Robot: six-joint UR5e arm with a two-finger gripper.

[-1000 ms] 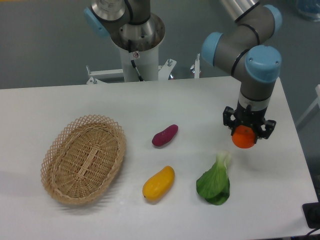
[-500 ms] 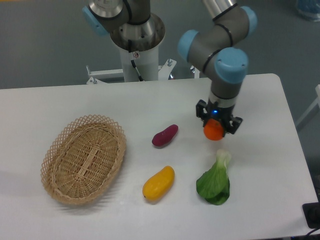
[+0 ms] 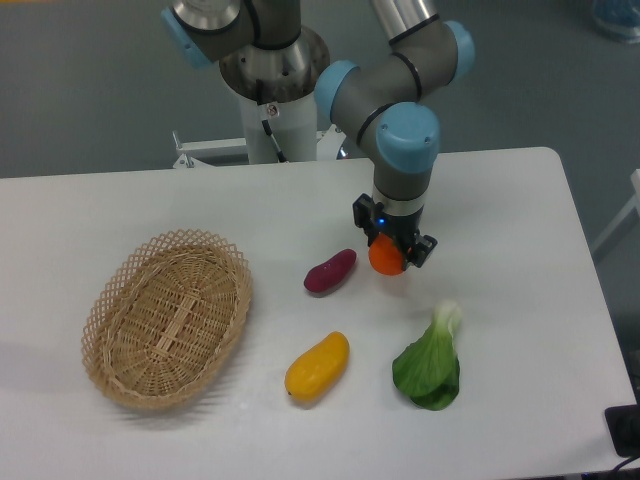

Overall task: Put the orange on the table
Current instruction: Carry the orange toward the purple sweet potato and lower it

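Note:
My gripper (image 3: 391, 250) is shut on the orange (image 3: 387, 258), a small round bright-orange fruit. It holds the orange just above the white table (image 3: 500, 200), right of the table's middle. The orange hangs just right of a purple sweet potato and behind a green leafy vegetable. The black fingers (image 3: 420, 247) cover the orange's top and sides.
A purple sweet potato (image 3: 330, 270) lies just left of the gripper. A yellow mango-like fruit (image 3: 317, 367) lies nearer the front. A green bok choy (image 3: 431, 362) lies front right. An oval wicker basket (image 3: 168, 316) stands at the left. The arm's base (image 3: 272, 70) is at the back.
The gripper has carried the orange leftward from the table's right side to beside the sweet potato. The other things have not moved.

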